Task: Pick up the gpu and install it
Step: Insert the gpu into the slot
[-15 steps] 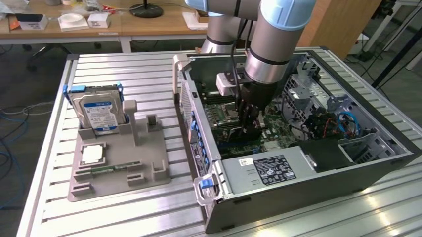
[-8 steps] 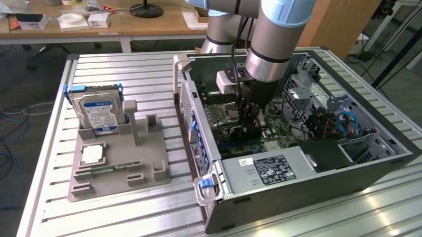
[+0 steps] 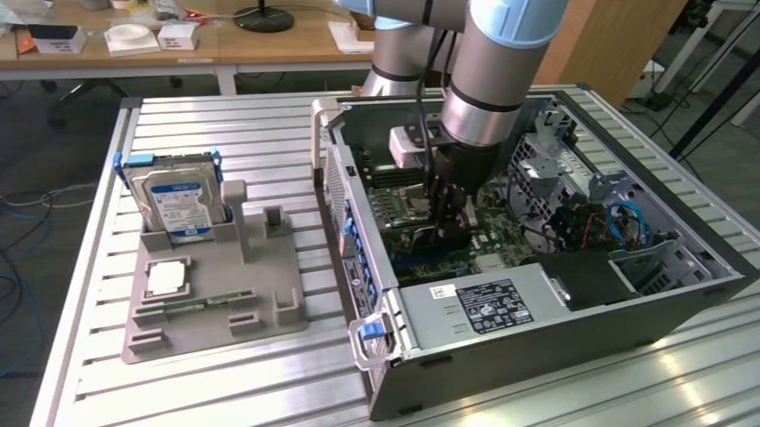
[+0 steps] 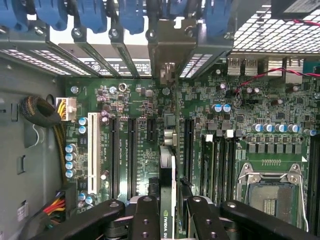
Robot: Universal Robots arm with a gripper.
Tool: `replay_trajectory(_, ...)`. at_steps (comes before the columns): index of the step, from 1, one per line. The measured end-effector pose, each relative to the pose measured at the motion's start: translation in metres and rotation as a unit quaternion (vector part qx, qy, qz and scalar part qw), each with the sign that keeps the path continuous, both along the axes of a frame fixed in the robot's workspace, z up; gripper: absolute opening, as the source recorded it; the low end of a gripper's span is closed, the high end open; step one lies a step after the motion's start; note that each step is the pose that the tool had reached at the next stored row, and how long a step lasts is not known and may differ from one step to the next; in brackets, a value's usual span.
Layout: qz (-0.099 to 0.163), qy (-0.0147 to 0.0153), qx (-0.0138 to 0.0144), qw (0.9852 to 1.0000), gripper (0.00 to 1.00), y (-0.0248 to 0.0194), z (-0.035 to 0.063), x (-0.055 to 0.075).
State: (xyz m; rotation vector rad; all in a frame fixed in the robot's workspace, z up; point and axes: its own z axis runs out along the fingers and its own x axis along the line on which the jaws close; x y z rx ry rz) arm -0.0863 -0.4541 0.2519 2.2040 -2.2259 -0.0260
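So we count one arm (image 3: 499,62) reaching down into one open computer case (image 3: 665,302), which lies on its side on the slatted metal table (image 3: 214,124). In the wrist view the gripper (image 4: 167,212) has two black fingers (image 4: 145,220) closed narrow on the gpu (image 4: 167,165), one finger on each flat face. We see the card edge-on there: a thin dark board held upright over the green motherboard (image 4: 225,130), long axis running away from the fingers toward the case's rear slot openings with their blue clips (image 4: 95,15). Its far end, with the metal bracket, sits near those rear slots. It lines up along the slot direction, between long black expansion slots; we count four of those plus one white slot (image 4: 92,150). We cannot tell whether the bottom edge is seated in a slot or just above it.

In the exterior view the gripper (image 3: 451,213) is deep in the case, over the board's middle. One empty CPU socket (image 4: 272,192) lies beside the card. Outside the case, on the exterior view's left, one grey holder tray (image 3: 214,302) carries one hard drive (image 3: 178,200) standing upright and one square processor chip (image 3: 166,277) lying flat. One power supply (image 3: 499,302) sits at the case's near end.
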Motion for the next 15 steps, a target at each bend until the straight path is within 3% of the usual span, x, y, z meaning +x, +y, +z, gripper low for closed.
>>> replay_trajectory(15, 0.0, -0.0006, 0.0002, 1.0, 0.26, 0.0011, -0.0022, -0.0002)
